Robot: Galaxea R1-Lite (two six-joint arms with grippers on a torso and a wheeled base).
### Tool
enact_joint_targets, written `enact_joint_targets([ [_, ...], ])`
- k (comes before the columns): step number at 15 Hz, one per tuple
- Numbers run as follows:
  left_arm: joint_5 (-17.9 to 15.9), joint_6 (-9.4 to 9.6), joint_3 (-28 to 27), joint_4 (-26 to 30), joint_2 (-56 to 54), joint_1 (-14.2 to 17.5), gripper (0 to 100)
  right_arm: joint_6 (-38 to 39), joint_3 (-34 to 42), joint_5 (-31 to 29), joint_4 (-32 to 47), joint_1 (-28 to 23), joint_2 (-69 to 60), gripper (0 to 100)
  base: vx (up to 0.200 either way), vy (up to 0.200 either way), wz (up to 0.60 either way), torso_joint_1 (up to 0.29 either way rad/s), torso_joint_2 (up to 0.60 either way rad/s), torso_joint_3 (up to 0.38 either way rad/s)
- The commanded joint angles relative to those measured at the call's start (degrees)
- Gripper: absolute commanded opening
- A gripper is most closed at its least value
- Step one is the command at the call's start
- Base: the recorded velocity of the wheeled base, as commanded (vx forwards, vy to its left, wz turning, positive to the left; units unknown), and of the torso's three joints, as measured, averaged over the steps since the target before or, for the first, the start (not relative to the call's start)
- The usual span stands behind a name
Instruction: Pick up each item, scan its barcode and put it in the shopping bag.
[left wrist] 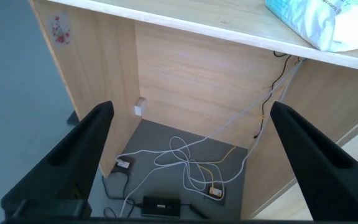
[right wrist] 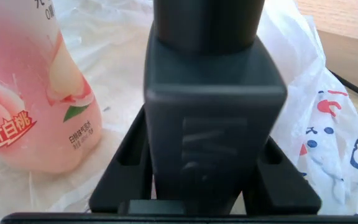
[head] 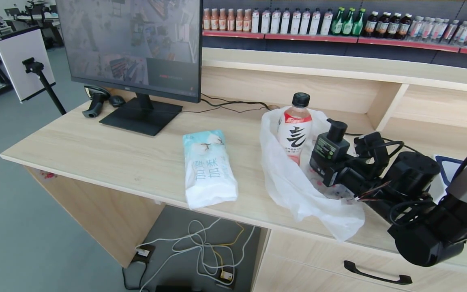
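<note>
A white plastic shopping bag (head: 294,182) lies slumped on the wooden desk (head: 95,150), with a pink peach drink bottle (head: 296,129) standing upright in it. My right gripper (head: 337,172) is opening around a black pump bottle (head: 330,148), upright just right of the pink bottle, over the bag's plastic. In the right wrist view the black bottle (right wrist: 210,124) sits between the fingers (right wrist: 120,174), with the pink bottle (right wrist: 36,106) and bag (right wrist: 328,112) behind. A white and blue tissue pack (head: 208,168) lies left of the bag. My left gripper (left wrist: 191,162) hangs open below the desk edge.
A monitor (head: 136,48) stands at the back left, with a barcode scanner (head: 95,103) and a mouse (head: 116,100) beside its base. Cables (left wrist: 185,162) lie on the floor under the desk. A drawer handle (head: 375,275) is below the bag. Drink shelves (head: 339,20) line the back.
</note>
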Motion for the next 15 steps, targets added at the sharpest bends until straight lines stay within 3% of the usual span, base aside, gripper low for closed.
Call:
enact_joint_targets([
  [1,0.01,-0.02,0.0,-0.02,0.0,0.0,100,-0.04,0.16,0.01,0.05,0.03,-0.1,100,0.0,0.0,0.0,0.0,0.0,0.0],
  [10,0.01,-0.02,0.0,0.07,0.0,0.0,100,-0.48,1.83,0.01,0.05,-0.14,-4.75,100,0.0,0.0,0.0,0.0,0.0,0.0],
  [15,0.01,0.07,0.0,0.25,0.0,0.0,100,-0.48,6.32,0.01,0.05,-0.14,-14.51,100,0.0,0.0,0.0,0.0,0.0,0.0],
])
